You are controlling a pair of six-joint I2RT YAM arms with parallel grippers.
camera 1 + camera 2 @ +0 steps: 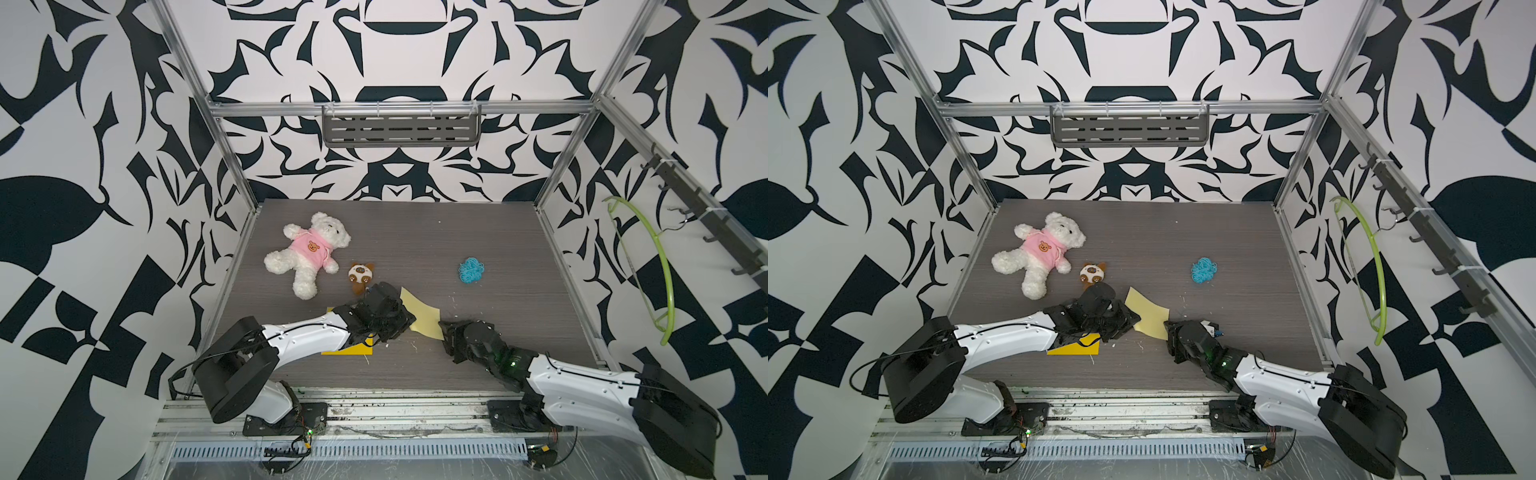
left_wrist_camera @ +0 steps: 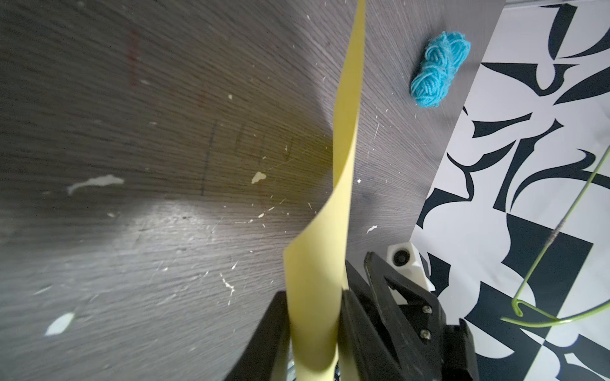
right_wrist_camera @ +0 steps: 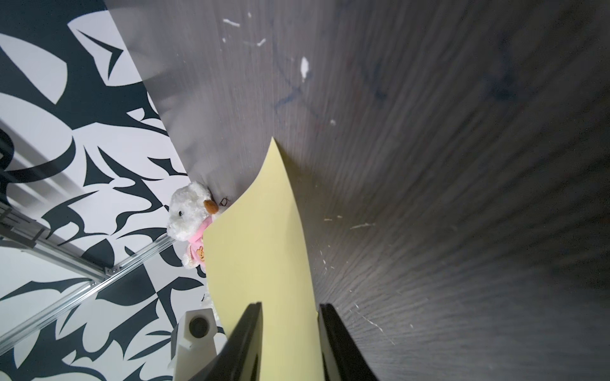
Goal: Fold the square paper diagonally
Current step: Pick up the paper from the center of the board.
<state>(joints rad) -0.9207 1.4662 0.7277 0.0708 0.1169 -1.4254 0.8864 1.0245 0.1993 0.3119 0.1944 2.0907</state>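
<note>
The pale yellow square paper (image 1: pixel 422 316) (image 1: pixel 1148 311) hangs above the table between my two grippers, bowed. My left gripper (image 1: pixel 405 318) (image 1: pixel 1133 318) is at its left end. In the left wrist view the paper (image 2: pixel 343 148) curls up between the black fingers, which are part open. My right gripper (image 1: pixel 444 328) (image 1: pixel 1168 328) is at the paper's near right corner. The right wrist view has the paper (image 3: pixel 260 237) running between the two fingers of that gripper (image 3: pixel 290 306). Whether they press on it does not show.
A deeper yellow flat sheet (image 1: pixel 347 351) lies under my left forearm. A white teddy bear in pink (image 1: pixel 307 253) and a small brown plush (image 1: pixel 360 276) lie at the back left. Blue yarn (image 1: pixel 471 270) lies at the back right. A green hanger (image 1: pixel 665 266) hangs on the right wall.
</note>
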